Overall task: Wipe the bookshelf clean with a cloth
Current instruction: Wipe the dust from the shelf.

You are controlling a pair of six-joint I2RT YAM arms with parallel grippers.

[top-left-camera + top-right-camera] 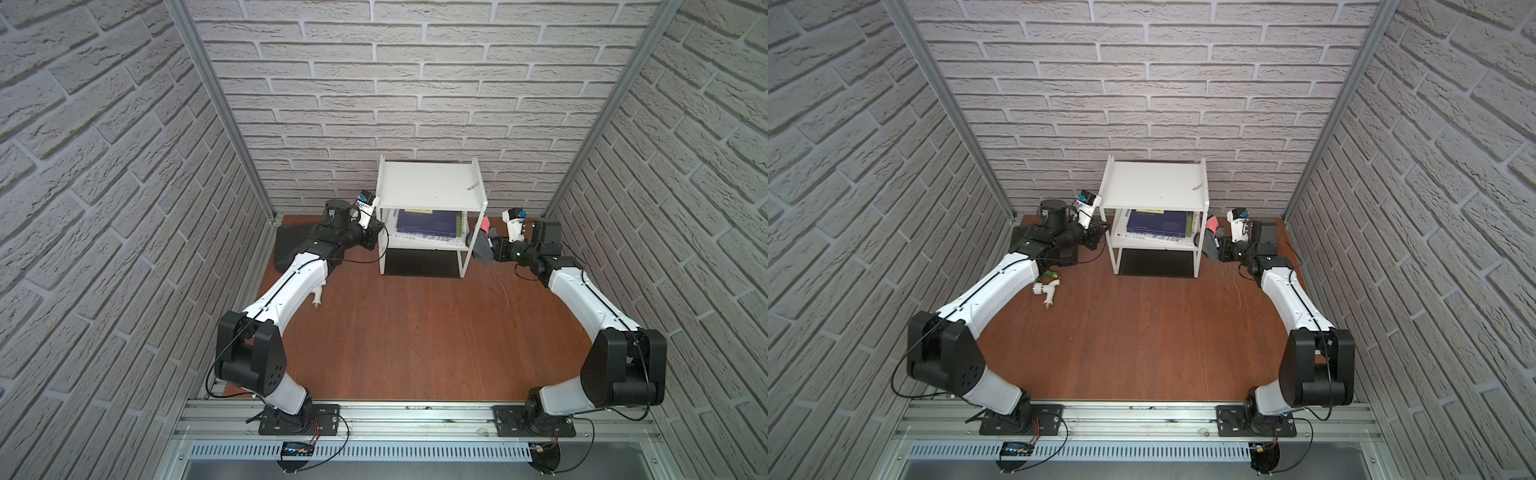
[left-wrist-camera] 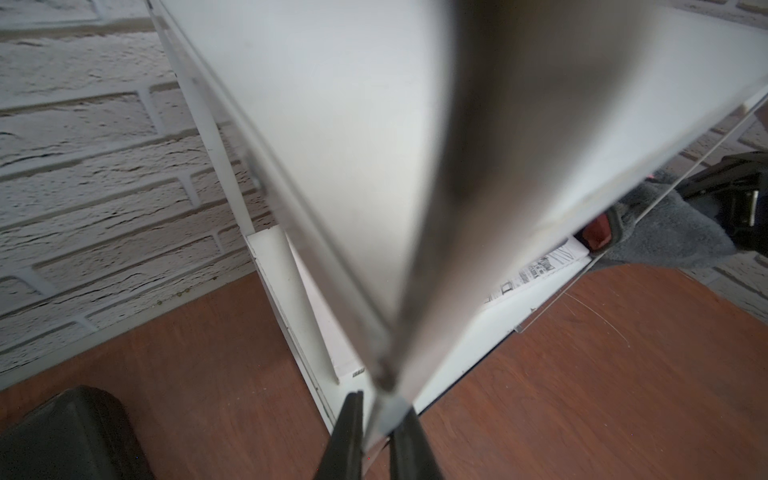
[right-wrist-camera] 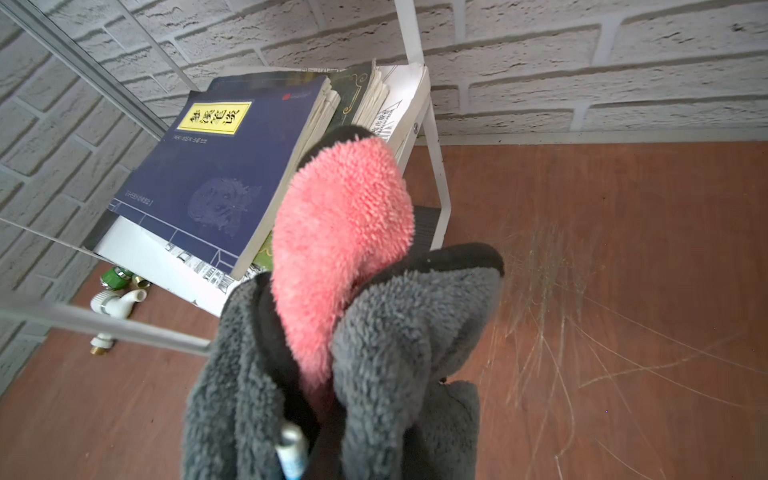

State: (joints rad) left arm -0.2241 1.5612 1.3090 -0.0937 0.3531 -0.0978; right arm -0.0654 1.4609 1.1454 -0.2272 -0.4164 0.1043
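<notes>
At frame centre the left gripper (image 2: 376, 432) is pinching the bookshelf (image 1: 432, 187) leg while the right gripper (image 3: 299, 449), clamping the cloth (image 3: 345, 291), is readying a shelf wipe.

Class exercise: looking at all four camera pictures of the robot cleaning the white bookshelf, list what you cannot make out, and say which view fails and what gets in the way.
- Right hand: in the right wrist view, the cloth buries the fingers.
- Left hand: in the left wrist view, its grip on the bookshelf is cut off by the picture's edge and blurred.
- Small object on the top board: too small in both top views.
- Lower books: covered by the blue book.
</notes>
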